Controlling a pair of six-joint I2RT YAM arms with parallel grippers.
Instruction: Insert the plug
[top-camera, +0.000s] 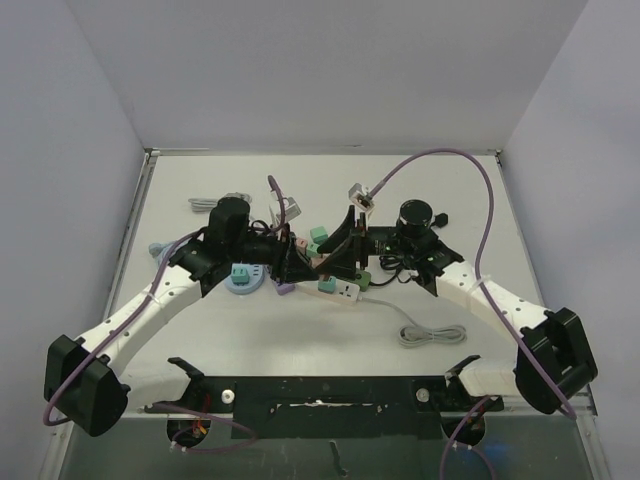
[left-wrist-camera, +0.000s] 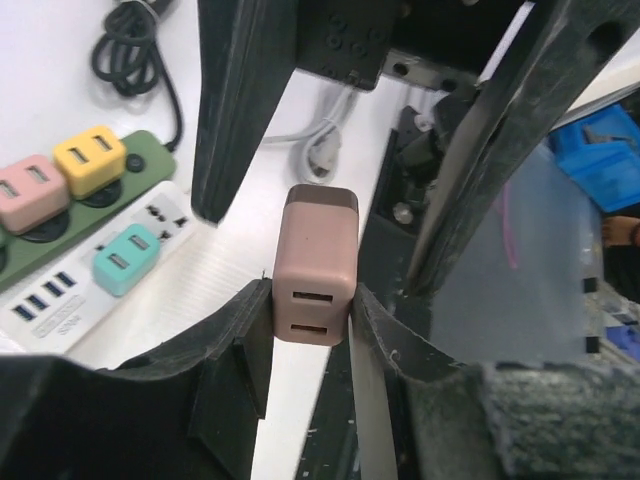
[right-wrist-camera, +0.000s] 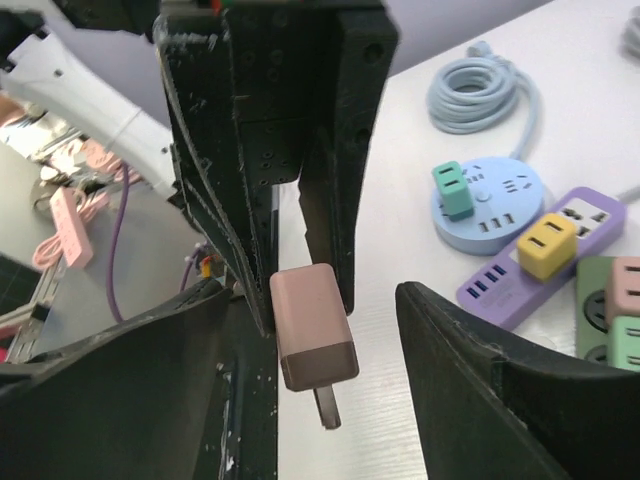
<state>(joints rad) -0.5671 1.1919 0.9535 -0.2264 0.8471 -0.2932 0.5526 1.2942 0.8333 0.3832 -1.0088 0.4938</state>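
Observation:
The pink plug (left-wrist-camera: 315, 250) is a small block with two USB slots facing my left wrist camera. My left gripper (left-wrist-camera: 312, 300) is shut on it and holds it in the air above the table. In the right wrist view the plug (right-wrist-camera: 310, 310) hangs with its brown end and metal prong towards the camera. My right gripper (right-wrist-camera: 320, 295) is open around it, and the plug sits about midway between that gripper's fingers. In the top view the two grippers, left (top-camera: 300, 258) and right (top-camera: 340, 255), meet nose to nose at mid-table.
A white power strip (left-wrist-camera: 60, 300) with a teal adapter and a green strip (left-wrist-camera: 150, 160) with pink and yellow adapters lie below. A round blue strip (right-wrist-camera: 500, 215) and a purple strip (right-wrist-camera: 500, 285) lie beside them. A coiled white cable (top-camera: 430, 333) lies near right.

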